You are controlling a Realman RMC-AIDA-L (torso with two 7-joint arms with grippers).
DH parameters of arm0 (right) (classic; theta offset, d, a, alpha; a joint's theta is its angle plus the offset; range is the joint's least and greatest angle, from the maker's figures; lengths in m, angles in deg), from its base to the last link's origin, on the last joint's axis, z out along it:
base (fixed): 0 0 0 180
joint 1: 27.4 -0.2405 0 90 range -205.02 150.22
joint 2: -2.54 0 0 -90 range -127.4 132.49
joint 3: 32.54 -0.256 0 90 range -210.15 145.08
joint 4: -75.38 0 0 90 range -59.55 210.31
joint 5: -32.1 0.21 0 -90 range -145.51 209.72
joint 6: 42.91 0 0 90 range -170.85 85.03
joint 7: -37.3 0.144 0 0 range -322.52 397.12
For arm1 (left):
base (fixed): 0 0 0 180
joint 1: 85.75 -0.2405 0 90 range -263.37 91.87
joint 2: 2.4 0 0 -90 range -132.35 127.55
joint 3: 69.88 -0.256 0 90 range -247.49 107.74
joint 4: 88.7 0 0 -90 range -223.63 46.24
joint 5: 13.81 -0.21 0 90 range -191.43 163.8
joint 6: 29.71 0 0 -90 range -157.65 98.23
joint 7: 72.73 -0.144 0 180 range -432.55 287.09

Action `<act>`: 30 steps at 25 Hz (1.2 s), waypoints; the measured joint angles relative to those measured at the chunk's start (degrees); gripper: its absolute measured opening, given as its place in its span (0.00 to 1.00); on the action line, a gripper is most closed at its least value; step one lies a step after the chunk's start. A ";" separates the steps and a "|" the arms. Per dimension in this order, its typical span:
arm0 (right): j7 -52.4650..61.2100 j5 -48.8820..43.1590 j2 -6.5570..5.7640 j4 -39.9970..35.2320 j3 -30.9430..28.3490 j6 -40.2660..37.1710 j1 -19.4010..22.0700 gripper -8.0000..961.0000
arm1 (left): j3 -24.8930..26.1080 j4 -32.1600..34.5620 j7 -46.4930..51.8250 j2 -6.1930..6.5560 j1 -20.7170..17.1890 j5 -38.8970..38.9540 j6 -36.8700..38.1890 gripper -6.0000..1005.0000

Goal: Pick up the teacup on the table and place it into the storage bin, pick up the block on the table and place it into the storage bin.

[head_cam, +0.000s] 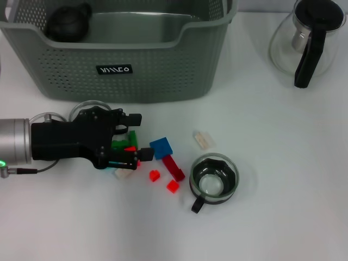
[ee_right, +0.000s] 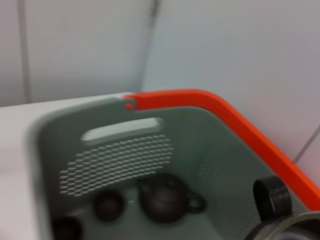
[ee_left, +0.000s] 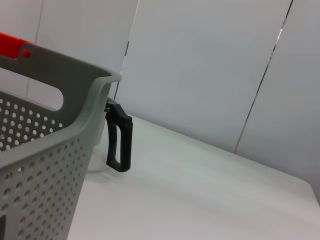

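Observation:
The grey-green storage bin [head_cam: 163, 70] stands at the back of the table, and its perforated wall [ee_left: 35, 165] fills one side of the left wrist view. A glass teacup [head_cam: 213, 178] with a black handle sits on the table at front centre. Loose blocks lie left of it: blue [head_cam: 161, 147], red [head_cam: 174, 167], two small red ones [head_cam: 154, 175] and a green one [head_cam: 122, 144]. My left gripper [head_cam: 137, 137] reaches in from the left, open, its fingers above the blocks. The right gripper is not seen. Its wrist view looks down into the bin [ee_right: 120, 165].
A glass teapot [head_cam: 307, 41] with a black handle [ee_left: 119, 142] stands at the back right. A dark teapot [head_cam: 68, 23] sits inside the bin, also seen as [ee_right: 165, 200]. A pale block [head_cam: 202, 139] lies near the cup. A glass rim with a black ring [ee_right: 272, 200] shows close to the right wrist camera.

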State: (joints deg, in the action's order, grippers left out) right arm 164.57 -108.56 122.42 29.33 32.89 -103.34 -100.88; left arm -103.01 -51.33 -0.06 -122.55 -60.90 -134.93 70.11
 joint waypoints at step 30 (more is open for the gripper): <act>-4.67 0.56 0.89 21.50 1.55 18.00 -1.45 0.19 | 1.41 -0.46 -1.60 0.27 -0.06 0.62 0.20 0.92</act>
State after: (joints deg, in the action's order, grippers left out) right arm 159.90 -108.00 123.30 50.84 34.45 -85.34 -102.33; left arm -101.61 -51.79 -1.66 -122.28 -60.95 -134.31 70.31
